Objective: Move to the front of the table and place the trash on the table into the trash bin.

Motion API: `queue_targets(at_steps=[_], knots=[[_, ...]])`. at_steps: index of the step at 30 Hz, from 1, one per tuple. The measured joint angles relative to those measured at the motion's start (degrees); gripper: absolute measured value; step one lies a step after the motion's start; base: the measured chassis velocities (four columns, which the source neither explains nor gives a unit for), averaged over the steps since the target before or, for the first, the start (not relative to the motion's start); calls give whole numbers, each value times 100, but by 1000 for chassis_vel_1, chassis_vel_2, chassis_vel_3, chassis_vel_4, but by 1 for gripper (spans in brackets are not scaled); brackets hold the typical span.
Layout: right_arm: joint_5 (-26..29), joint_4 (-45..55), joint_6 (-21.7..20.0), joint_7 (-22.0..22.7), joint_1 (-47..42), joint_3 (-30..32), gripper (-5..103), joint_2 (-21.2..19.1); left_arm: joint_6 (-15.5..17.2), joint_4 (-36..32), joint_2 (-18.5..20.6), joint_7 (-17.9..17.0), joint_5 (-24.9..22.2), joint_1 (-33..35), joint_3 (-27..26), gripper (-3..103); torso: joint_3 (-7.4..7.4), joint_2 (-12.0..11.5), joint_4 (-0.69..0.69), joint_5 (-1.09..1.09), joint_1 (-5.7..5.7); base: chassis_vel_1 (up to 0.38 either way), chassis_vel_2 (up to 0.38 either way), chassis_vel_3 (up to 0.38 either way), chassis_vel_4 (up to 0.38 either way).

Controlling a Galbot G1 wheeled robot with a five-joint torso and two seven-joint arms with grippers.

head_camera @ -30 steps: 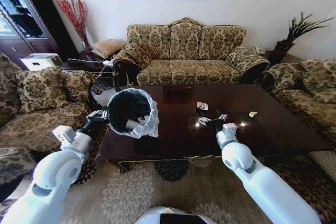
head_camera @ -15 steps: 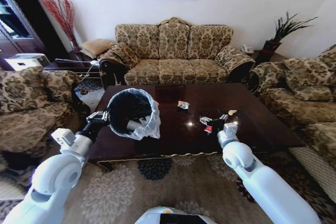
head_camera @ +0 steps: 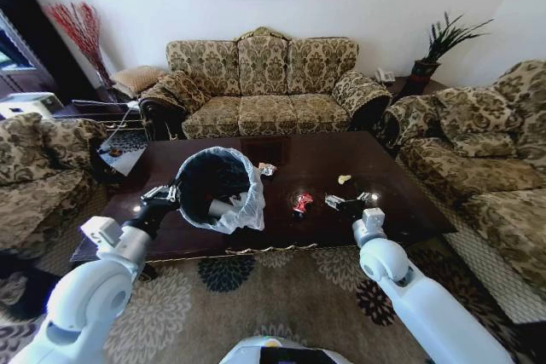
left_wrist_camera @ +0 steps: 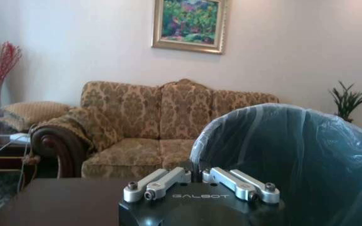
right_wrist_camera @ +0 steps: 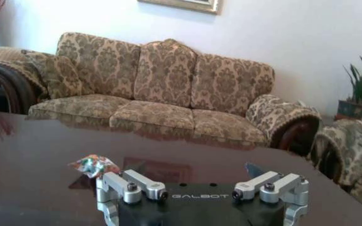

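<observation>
The left gripper (head_camera: 162, 195) gripped the trash bin's (head_camera: 223, 183) rim at centre-left; the right gripper (head_camera: 358, 202) hovered spread over the table (head_camera: 409, 202).

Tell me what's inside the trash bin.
The trash bin, held by the left gripper, shows a black interior with a pale piece of trash low down. Its wall and bag hide anything deeper.

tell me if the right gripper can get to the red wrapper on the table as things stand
Probably yes. The right gripper hovers open over the table, and the red wrapper lies just to its left with bare tabletop between them.
</observation>
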Motion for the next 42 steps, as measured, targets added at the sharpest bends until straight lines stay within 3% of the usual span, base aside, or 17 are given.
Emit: queue_targets(at_steps=[5, 11, 23, 32, 42], knots=[[-17, 10, 18, -1, -47, 2, 100, 10, -2, -25, -69, 7, 63, 28, 37, 3, 0, 0, 2, 9, 0, -50, 215, 104, -160], [-23, -16, 21, -31, -16, -58, 100, 2, -10, -79, -142, 24, 108, 91, 44, 3, 0, 0, -7, 11, 2, -232, 192, 221, -231], [-104, -467, 312, -324, 366, -558, 100, 111, -50, -80, -235, -2, 160, 172, 37, 3, 5, -4, -2, 9, 11, -190, 172, 184, -165], [467, -1695, 761, -1605, 1193, -1338, 100, 116, -80, 70, -302, 85, 279, 153, 139, 3, -1, 2, -4, 11, -6, 31, -8, -11, 39], [592, -2687, 676, -1819, 2383, -2227, 100, 536, -112, 200, -285, 83, 335, 108, 138, 3, 3, -1, 2, 9, 5, 36, 58, 54, 40]])
